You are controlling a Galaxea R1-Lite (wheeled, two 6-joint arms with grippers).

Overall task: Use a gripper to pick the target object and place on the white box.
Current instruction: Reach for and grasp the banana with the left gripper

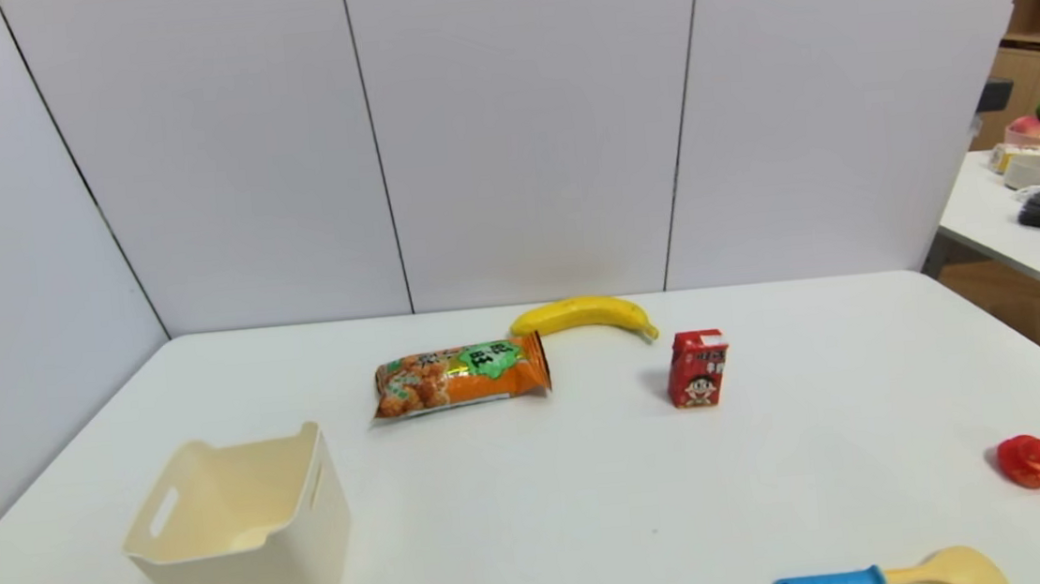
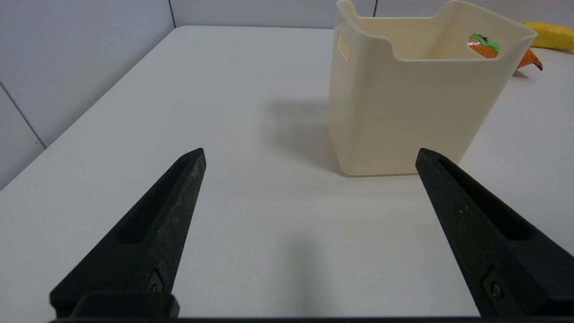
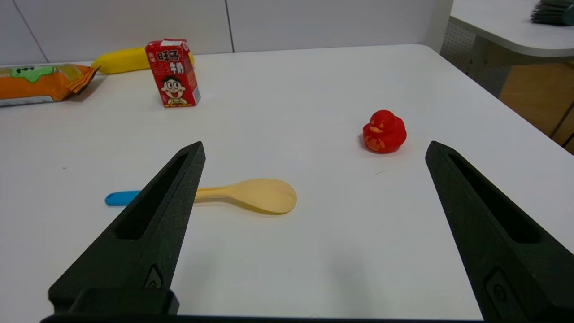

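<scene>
Observer: Left gripper (image 2: 311,154): fingers spread wide, nothing between them. Right gripper (image 3: 316,146): likewise spread and unladen.

Recorder: Bearing of the banana (image 1: 583,313)?

Observer: Well apart from both, beyond the cream box (image 1: 250,541) as the left wrist view has it; seen from the right wrist, partly behind the red drink carton (image 3: 174,74). It lies at the table's (image 1: 540,516) far edge, near the orange snack bag (image 1: 461,375).

Recorder: Appearance?

Observer: Bright yellow, gently curved, dark-tipped.

Recorder: Arm pose?

Observer: Both grippers hover above the near table, fingers pointing forward; the left is near the box, the right near the spoon (image 3: 262,195).
</scene>
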